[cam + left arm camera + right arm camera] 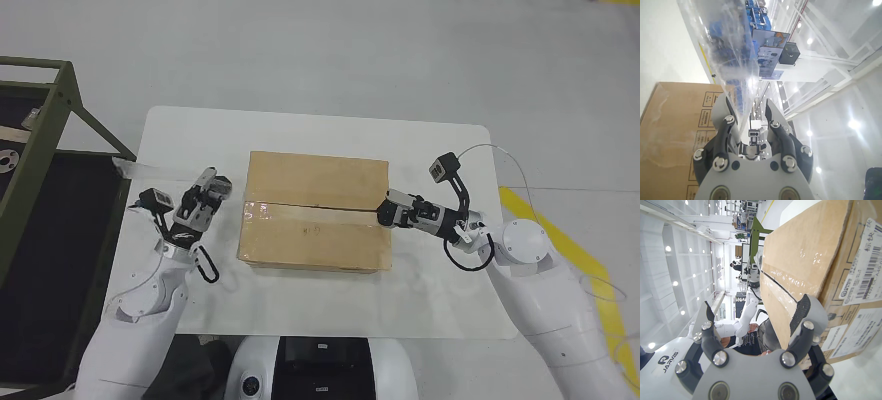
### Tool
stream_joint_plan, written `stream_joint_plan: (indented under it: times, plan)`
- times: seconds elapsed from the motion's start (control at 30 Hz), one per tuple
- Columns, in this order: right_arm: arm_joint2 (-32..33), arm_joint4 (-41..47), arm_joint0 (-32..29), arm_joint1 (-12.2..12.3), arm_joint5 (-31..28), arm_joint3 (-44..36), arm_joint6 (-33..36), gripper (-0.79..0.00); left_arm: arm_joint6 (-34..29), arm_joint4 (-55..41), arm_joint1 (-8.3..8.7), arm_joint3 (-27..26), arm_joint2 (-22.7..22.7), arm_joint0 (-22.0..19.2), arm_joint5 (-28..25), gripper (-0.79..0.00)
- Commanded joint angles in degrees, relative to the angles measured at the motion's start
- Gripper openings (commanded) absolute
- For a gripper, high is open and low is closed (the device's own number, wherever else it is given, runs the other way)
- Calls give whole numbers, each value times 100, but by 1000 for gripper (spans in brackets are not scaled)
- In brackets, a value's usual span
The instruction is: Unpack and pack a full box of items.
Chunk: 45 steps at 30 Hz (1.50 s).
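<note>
A brown cardboard box (315, 210) sits in the middle of the white table (440, 290), flaps down, with a dark seam (320, 206) along its top. My left gripper (208, 190) is just off the box's left end (674, 123), tilted upward. Its jaws stand open (747, 106), and a long strip of clear tape (730, 56) clings to one finger and trails away from it. My right gripper (385, 212) is at the box's right end, level with the seam. It is open (755, 306), one ribbed pad (800, 311) against the top edge of the box (800, 256).
A green-framed rack (50, 130) with a dark surface stands left of the table. Labels (863, 275) cover the box's right end. Bare tabletop lies in front of and behind the box. A yellow floor line (545, 215) runs to the right.
</note>
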Motion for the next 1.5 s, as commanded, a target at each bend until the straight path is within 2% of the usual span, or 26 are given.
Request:
stream_joint_plan:
  times: [0.0,0.43,0.7,0.83,0.9,0.97,1.0,1.07,1.47]
  plan:
    - [0,0,0,0,0,0,0,0,54,58,-15,-61,8,32,-133,-443]
    - [0,0,0,0,0,0,0,0,331,765,-104,-688,240,181,-244,-409]
    - [0,0,0,0,0,0,0,0,541,1228,-158,-954,468,189,87,-332]
    - [0,0,0,0,0,0,0,0,652,1448,-185,-1041,579,186,195,-508]
    - [0,0,0,0,0,0,0,0,700,1528,-199,-1054,624,185,203,-422]
    - [0,0,0,0,0,0,0,0,716,1557,-210,-1050,652,181,192,-246]
    - [0,0,0,0,0,0,0,0,693,1565,-214,-1043,662,176,183,-185]
    - [0,0,0,0,0,0,0,0,628,1614,-218,-1022,667,158,159,0]
    - [0,0,0,0,0,0,0,0,491,2112,-260,-1044,823,159,-93,0]
